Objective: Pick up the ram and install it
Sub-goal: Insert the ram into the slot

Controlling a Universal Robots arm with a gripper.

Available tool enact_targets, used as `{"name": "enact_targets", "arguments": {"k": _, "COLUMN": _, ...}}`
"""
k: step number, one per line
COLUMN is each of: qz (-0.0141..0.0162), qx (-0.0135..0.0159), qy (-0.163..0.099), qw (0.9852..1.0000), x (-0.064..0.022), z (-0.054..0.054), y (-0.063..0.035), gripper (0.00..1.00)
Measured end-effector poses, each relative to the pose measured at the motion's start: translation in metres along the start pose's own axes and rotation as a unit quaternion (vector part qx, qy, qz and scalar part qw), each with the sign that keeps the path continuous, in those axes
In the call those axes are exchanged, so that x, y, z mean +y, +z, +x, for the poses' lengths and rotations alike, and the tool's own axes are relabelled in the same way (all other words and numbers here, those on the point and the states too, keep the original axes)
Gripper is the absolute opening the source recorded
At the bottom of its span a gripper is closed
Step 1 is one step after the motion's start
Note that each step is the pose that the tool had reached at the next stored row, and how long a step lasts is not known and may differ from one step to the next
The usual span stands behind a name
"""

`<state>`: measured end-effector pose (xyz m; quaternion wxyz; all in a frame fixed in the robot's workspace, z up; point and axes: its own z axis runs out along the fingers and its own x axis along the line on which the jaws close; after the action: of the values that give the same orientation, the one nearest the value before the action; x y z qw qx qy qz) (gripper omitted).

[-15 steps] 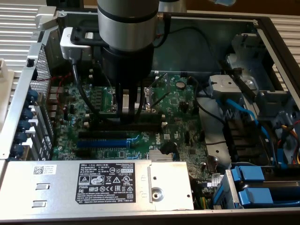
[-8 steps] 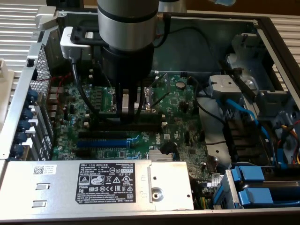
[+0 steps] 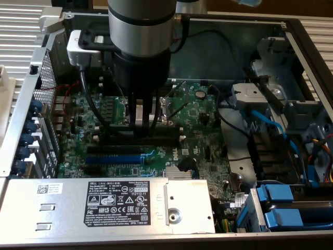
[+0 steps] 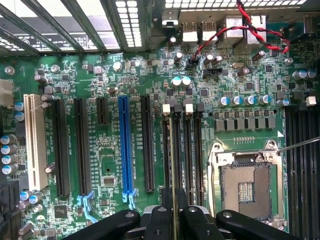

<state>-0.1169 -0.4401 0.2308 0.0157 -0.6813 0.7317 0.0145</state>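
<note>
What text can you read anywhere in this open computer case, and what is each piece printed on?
"DELL": top corner of the black label on the silver metal box.
"112112-11": same black label, upper part, only just legible.
Rest of the black label's fine print: too small to read.
White barcode sticker on the same box: too small to read.
White lettering beside the long blue expansion slot on the green motherboard: too small to read.

Motherboard [image 4: 110,165]: matt green laminate; blue slot [image 4: 124,145] glossy plastic. Case [image 3: 23,99] bare grey sheet metal, dull, with a black printed label [image 3: 117,200]. Pincer [image 4: 174,200] matt black; ram [image 4: 173,190] thin green board.
</note>
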Motion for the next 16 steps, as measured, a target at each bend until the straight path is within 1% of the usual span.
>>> {"name": "enact_targets", "arguments": {"k": 9, "qz": -0.0001, "qx": 0.0001, "qy": 0.0, "qw": 1.0, "x": 0.0001, "z": 0.0001, "y": 0.0014, "gripper": 0.15}}
{"name": "enact_targets", "arguments": {"k": 11, "qz": 0.0002, "qx": -0.0001, "qy": 0.0, "qw": 1.0, "x": 0.0021, "z": -0.0002, "y": 0.0016, "gripper": 0.15}}
{"name": "enact_targets", "arguments": {"k": 16, "qz": 0.0001, "qx": 0.0, "qy": -0.001, "qw": 1.0, "x": 0.0021, "z": -0.0002, "y": 0.0015, "gripper": 0.15}}
